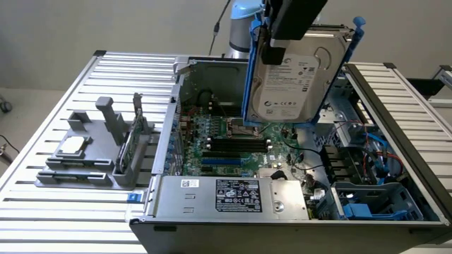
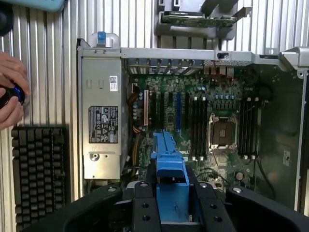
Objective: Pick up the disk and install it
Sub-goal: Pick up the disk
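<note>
- Exterior view, claw (image 1: 277,47): I log it as pinching the disk (image 1: 297,79) by its upper edge, pressed against the blue carrier frame.
- Exterior view, disk: it hangs upright in the air, label facing the camera, above the motherboard (image 1: 240,143) of the open computer case (image 1: 395,132). It touches nothing but the claw.
- Exterior view, drive cage (image 1: 371,203): at the case's near corner on the exterior view's right, blue parts inside; the disk is well apart from it.
- Exterior view, bench (image 1: 42,211): a grey fixture (image 1: 84,169) carries a small square chip (image 1: 74,145) and an upright circuit card (image 1: 130,143).
- Wrist view, claw (image 2: 170,208): the black fingers (image 2: 145,205) close on both sides of the disk's blue frame, seen edge-on.
- Wrist view, surroundings: power supply (image 2: 101,125), keyboard (image 2: 38,174), and a person's hand (image 2: 10,92) on a dark device.
- Progress, my judgement: pick-up done; the disk sits in no bay, so installing is not yet done.
</note>
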{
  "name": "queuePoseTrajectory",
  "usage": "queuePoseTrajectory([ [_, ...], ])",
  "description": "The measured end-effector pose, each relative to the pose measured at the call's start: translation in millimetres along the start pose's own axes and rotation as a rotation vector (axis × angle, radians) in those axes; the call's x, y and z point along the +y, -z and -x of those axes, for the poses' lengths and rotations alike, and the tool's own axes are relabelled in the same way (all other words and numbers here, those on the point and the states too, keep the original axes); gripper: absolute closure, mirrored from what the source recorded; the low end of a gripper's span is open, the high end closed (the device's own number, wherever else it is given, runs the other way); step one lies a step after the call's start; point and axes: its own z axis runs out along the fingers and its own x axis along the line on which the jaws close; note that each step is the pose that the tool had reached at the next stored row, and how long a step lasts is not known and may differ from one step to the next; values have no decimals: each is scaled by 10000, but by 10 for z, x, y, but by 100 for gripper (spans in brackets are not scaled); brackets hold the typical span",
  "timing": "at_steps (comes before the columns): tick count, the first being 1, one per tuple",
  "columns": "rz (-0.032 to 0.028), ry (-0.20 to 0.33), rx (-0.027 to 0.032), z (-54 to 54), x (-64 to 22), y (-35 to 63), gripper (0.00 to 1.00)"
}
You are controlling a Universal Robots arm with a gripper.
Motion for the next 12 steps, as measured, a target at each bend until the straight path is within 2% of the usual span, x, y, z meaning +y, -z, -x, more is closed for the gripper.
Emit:
queuePoseTrajectory([
  [6, 0, 0, 1, -111, -270, -9, 67],
  [12, 0, 0, 1, -260, -485, -31, 67],
])
